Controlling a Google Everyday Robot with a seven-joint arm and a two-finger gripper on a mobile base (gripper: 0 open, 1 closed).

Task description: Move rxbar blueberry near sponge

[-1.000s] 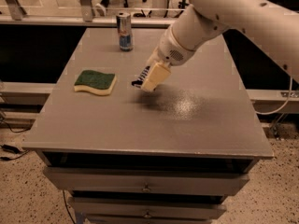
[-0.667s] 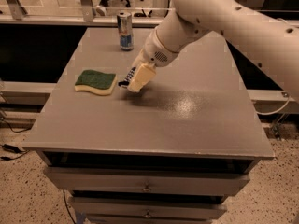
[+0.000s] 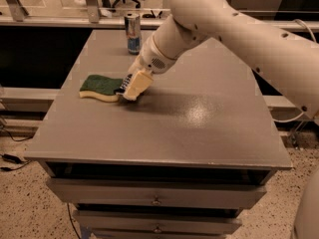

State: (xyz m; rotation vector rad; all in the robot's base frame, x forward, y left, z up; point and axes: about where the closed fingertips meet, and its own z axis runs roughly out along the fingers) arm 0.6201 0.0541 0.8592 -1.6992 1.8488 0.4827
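The sponge (image 3: 99, 87), dark green on top with a pale yellow base, lies flat at the left of the grey table (image 3: 199, 123). My gripper (image 3: 130, 87) hangs from the white arm, low over the table, right beside the sponge's right end. It is opening on the rxbar blueberry (image 3: 123, 84), a small dark wrapper with white lettering. Only a sliver of the bar shows at the left of the pale fingers (image 3: 138, 82), and it touches or nearly touches the sponge.
An upright silver-and-blue drink can (image 3: 132, 32) stands near the table's far edge, behind the gripper. The table has drawers (image 3: 157, 198) below its front edge. An office chair and railings stand beyond the far edge.
My gripper has carried the bar leftward and down, from the table's middle to right beside the sponge. The sponge and the can have not moved.
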